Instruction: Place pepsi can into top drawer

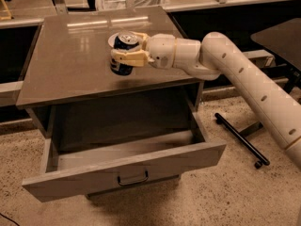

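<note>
My gripper (126, 53) is shut on the pepsi can (123, 52), a dark-blue can with a silver top, and holds it upright just above the middle of the cabinet top (70, 65). The yellowish fingers (129, 59) wrap the can's side. The white arm reaches in from the right. The top drawer (127, 166) is pulled open below and toward me, with a small dark handle (132, 179) at the centre of its front panel. Its inside looks empty.
The white bowl (113, 40) is mostly hidden behind the can. A black rod (241, 140) lies on the speckled floor at the right. Shelving and a rail run along the back.
</note>
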{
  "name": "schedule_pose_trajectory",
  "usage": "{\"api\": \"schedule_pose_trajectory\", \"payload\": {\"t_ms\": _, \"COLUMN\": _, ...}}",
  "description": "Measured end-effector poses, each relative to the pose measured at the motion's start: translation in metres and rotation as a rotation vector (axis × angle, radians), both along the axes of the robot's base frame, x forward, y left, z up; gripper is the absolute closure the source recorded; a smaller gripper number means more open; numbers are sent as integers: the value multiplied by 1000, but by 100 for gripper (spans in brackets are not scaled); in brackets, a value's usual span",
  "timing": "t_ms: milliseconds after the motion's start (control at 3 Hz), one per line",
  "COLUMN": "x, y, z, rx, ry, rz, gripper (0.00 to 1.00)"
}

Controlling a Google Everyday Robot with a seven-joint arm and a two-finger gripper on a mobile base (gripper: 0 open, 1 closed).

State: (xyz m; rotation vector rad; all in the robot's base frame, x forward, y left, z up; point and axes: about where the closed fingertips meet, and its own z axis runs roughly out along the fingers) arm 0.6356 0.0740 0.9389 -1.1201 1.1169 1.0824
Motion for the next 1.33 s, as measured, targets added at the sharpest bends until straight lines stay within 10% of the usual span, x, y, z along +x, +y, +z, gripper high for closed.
{"api": "schedule_pose_trajectory", "payload": {"t_ms": 667, "x": -86, "y": -4, "z": -2, "rx": -298, "ry": -1, "rz": 283, "gripper": 100}}
{"api": "schedule_pose_trajectory", "payload": {"t_ms": 1333, "x": -106, "y": 3, "z": -33, "rx": -280, "ry": 39, "rz": 368, "gripper": 100}}
